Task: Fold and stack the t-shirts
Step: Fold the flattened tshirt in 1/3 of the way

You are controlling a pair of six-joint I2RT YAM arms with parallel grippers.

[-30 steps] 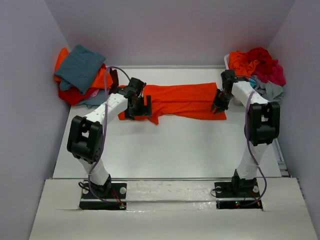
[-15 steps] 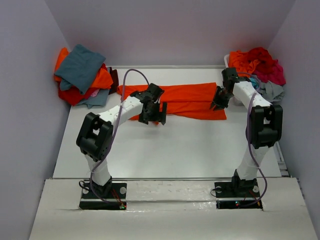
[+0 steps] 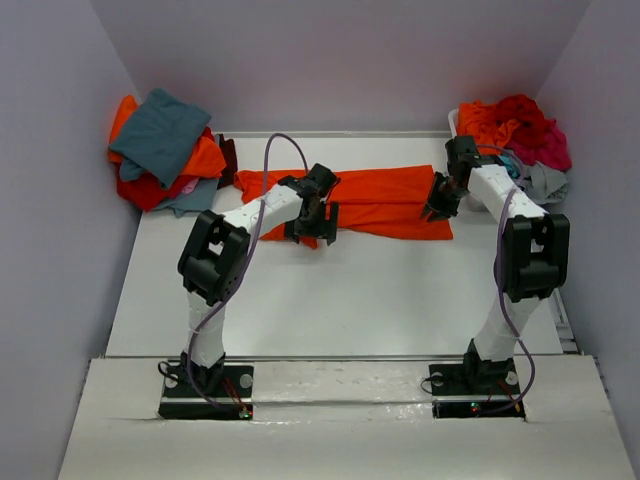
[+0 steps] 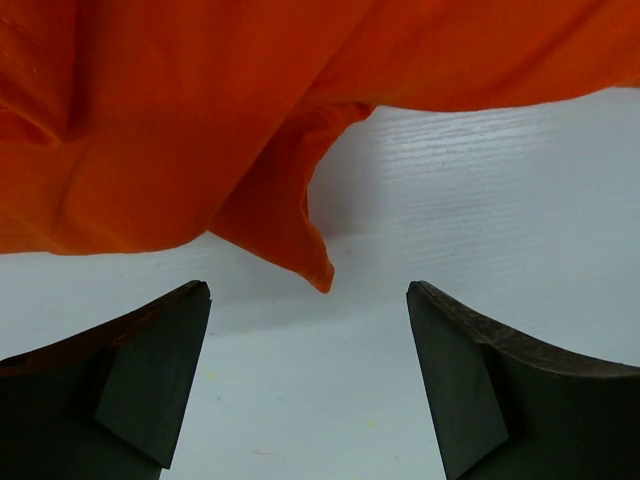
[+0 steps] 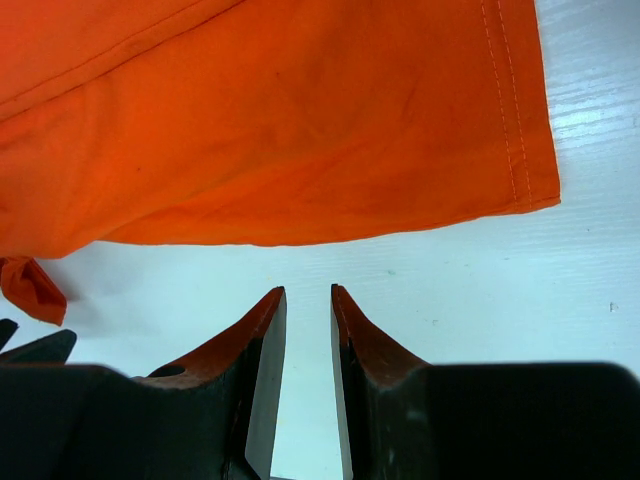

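The bright orange t-shirt (image 3: 385, 200) lies folded into a long band across the far half of the table. My left gripper (image 3: 318, 228) is at the band's front edge, left of the middle. In the left wrist view it is open (image 4: 308, 288), and a loose pointed corner of the orange t-shirt (image 4: 150, 120) reaches the table just ahead of its fingers. My right gripper (image 3: 438, 208) sits at the band's right front corner. Its fingers (image 5: 308, 290) stand a narrow gap apart with nothing between them, just short of the orange t-shirt's hem (image 5: 280, 130).
A stack of folded shirts (image 3: 160, 135), teal-grey on top of orange and red, sits at the far left. A heap of unfolded shirts (image 3: 515, 130) in orange, red, magenta and grey fills the white bin (image 3: 454, 122) at the far right. Walls close in on both sides.
My left gripper has moved right along the shirt's front edge, from the left end toward the middle. The right gripper has hardly moved.
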